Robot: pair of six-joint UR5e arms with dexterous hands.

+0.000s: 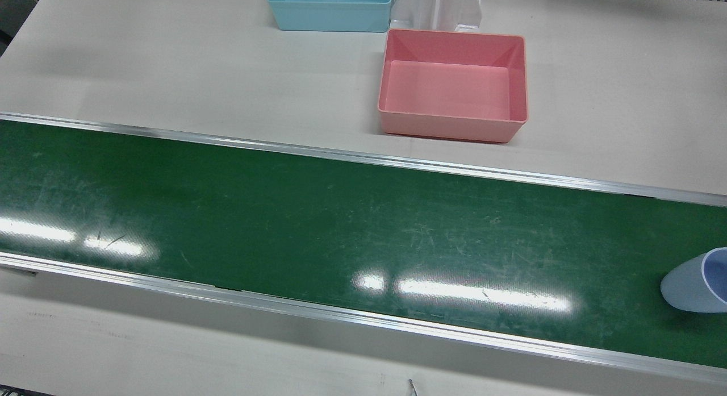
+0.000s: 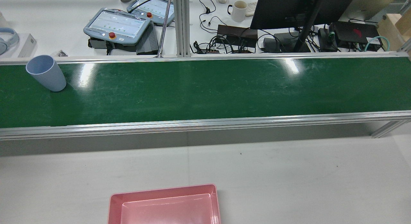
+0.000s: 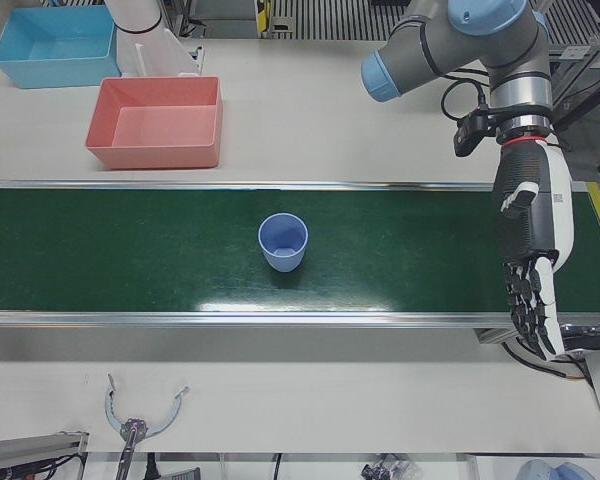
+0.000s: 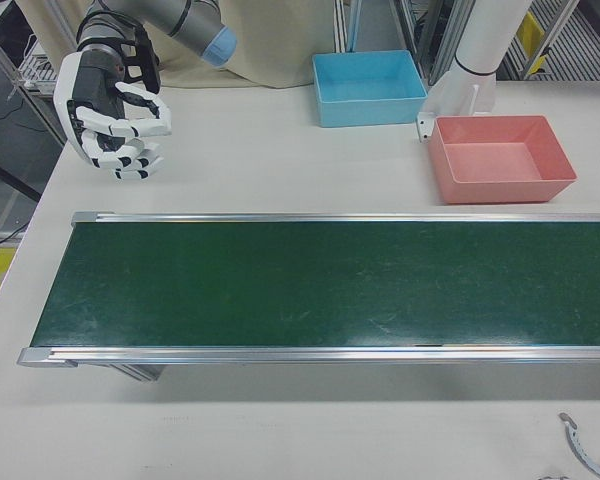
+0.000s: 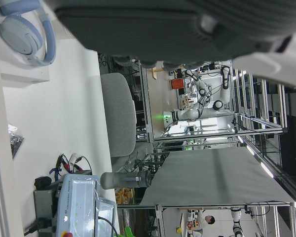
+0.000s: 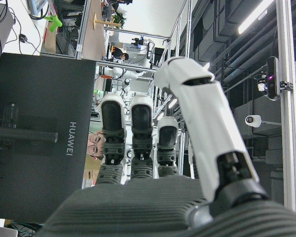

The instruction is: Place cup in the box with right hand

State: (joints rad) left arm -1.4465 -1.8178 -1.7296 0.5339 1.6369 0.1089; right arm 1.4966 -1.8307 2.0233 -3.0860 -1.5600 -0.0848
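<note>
1. Front view: the cup [image 1: 696, 280] stands on the green belt [image 1: 284, 214] at this view's right edge, well apart from the pink box [image 1: 452, 84], which sits empty on the white table beyond the belt's far rail. No hand shows here.
2. Rear view: the cup stands upright at the belt's left end, mouth up. The box's rim shows at the bottom edge, nearer the robot than the belt.
3. Left-front view: the left hand [image 3: 533, 262] hangs over the belt well clear of the cup, fingers straight and apart, holding nothing.
4. Right-front view: the right hand [image 4: 112, 108] hovers off the belt's end, fingers curled loosely, empty. No cup shows on this half of the belt.
5. Right hand view: fingers [image 6: 138, 133] stand parallel with gaps. Judged advice: open wider, meet the cup side-on around mid-wall, then lift clear of the rail before crossing to the box.
</note>
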